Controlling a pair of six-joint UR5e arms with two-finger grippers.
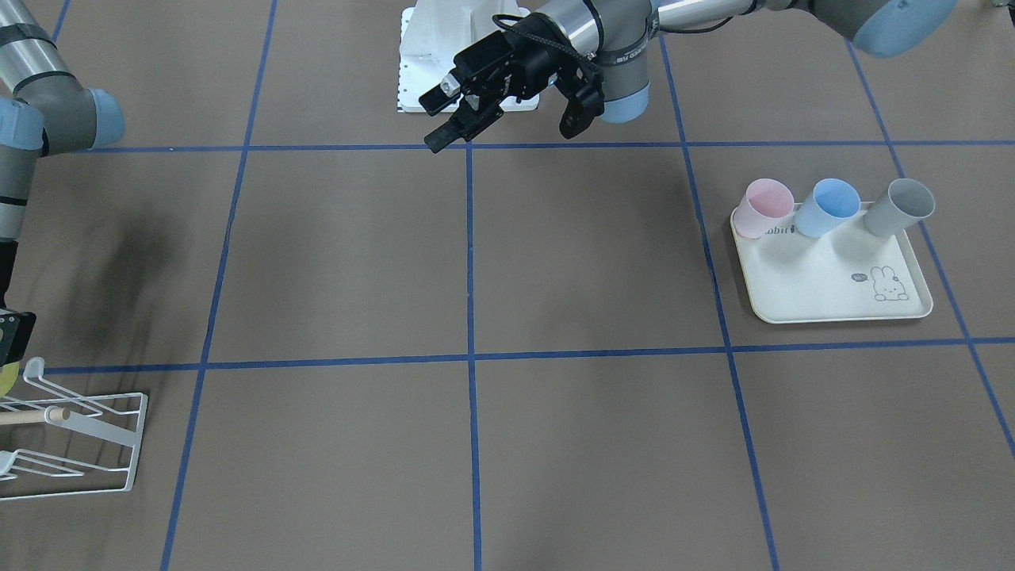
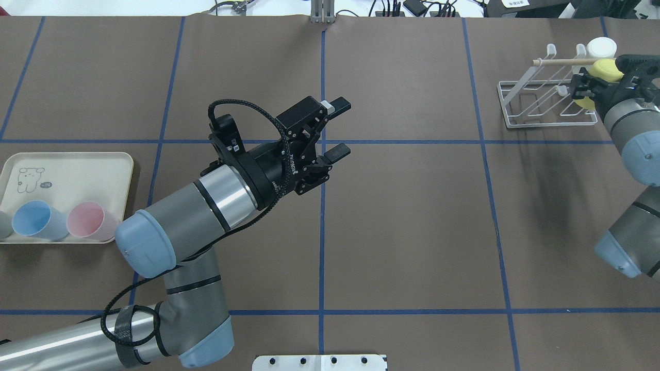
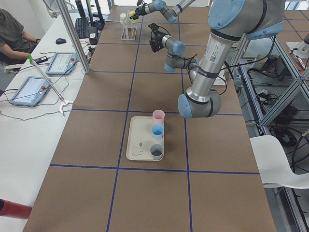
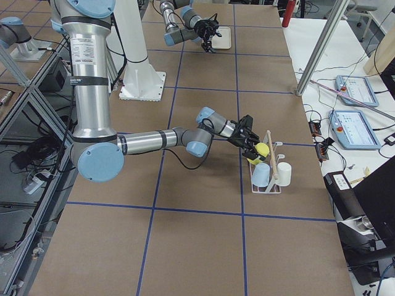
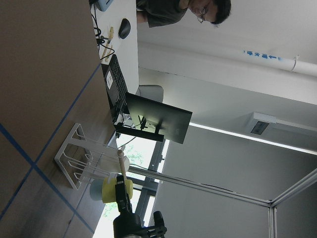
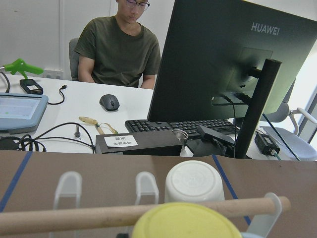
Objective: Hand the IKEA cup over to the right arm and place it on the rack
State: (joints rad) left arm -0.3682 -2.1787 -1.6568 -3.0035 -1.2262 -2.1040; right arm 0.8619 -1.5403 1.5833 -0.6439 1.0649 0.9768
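Yellow, and likely light, stiff, slick plastic, the IKEA cup (image 2: 604, 68) is being held in the closed jaws of the right gripper (image 2: 600, 76) at the rack (image 2: 551, 124), toward two o'clock on the desk (image 2: 412, 232) in the overhead view, just beside the wooden dowel (image 2: 562, 61). The left gripper (image 2: 341, 128) is being held over the desk's middle, jaws wide and empty. The cup's wall is being judged the safest hold, squeezed gently.
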